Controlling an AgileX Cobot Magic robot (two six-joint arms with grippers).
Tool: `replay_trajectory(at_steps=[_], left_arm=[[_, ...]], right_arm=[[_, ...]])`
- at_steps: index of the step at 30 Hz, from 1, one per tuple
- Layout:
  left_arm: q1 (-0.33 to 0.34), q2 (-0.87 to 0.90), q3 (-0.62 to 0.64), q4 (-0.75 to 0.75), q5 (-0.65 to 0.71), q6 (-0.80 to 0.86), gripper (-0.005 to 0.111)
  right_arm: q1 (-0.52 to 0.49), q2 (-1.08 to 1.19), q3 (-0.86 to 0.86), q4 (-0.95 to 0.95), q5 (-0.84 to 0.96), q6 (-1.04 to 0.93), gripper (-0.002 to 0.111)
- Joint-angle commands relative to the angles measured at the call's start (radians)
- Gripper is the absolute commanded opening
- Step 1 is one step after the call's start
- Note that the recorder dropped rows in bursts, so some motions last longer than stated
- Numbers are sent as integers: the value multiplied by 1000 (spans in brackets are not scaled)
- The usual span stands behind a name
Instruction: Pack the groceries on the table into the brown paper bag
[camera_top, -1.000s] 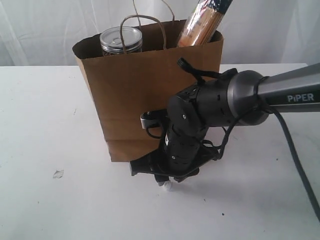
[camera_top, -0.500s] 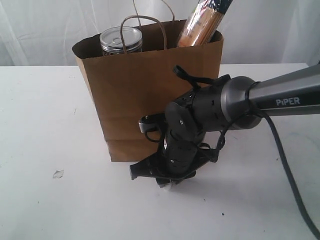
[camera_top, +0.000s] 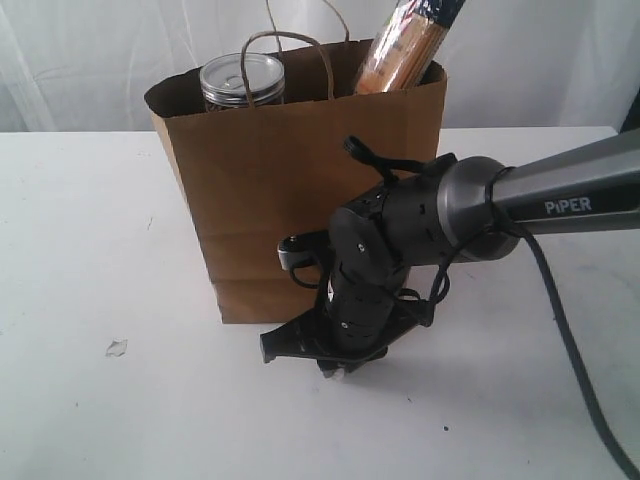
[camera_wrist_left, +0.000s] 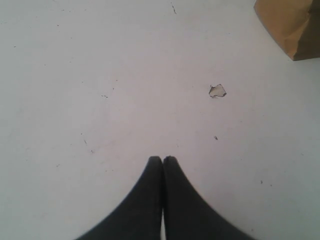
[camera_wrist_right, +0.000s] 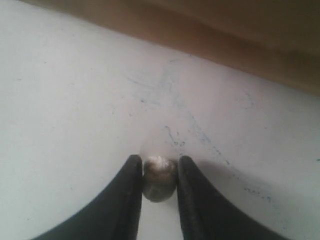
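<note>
**Operator:** Report the orientation of the task items.

**Technician:** The brown paper bag (camera_top: 260, 200) stands upright about midway across the table (camera_top: 80, 250), mouth and loop handles upward. The long spaghetti packet (camera_top: 400, 50) stands in the bag's right side. Its long axis runs upward and leans toward the table's right edge. The clear jar (camera_top: 243, 85) sits upright in the bag's left side, lid up and above the rim.

**Operator:** What is hidden or unclear?

**Technician:** The picture's top edge cuts off the packet's upper end. The bag wall hides the lower part of the jar and the packet. In the exterior view the wrist housing covers the right fingers. The small rounded item (camera_wrist_right: 159, 180) is blurred, pale grey, and cannot be identified. It rests on the table just in front of the bag's base.

**Operator:** What is the arm pose?

**Technician:** The right arm (camera_top: 540, 190) enters from the table's right edge. Its forearm slopes slightly downward and its wrist bends down beside the bag's near right corner.

**Operator:** What is the jaw condition?

**Technician:** The right gripper (camera_wrist_right: 160, 161) has one finger pressed against each side of the small rounded item, grasping it at table level. The left gripper (camera_wrist_left: 162, 160) is clenched, fingertips together, holding nothing. It is above bare table near a small scrap (camera_wrist_left: 217, 91).
</note>
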Motion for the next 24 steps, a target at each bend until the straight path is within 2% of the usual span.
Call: replay_trajectory(at_steps=[1,14,18,24], left_arm=[[2,-3,7,-7,7,0,0],[2,-3,7,-7,7,0,0],[2,-3,7,-7,7,0,0],[2,-3,7,-7,7,0,0]], right_arm=[[-4,-7,-3,0,11,-9,23],[7,-177,-3,63,182,-25,23],[7,-247,-3,214,265,-149,23],[36,-335,-15,413,263,-256,23]])
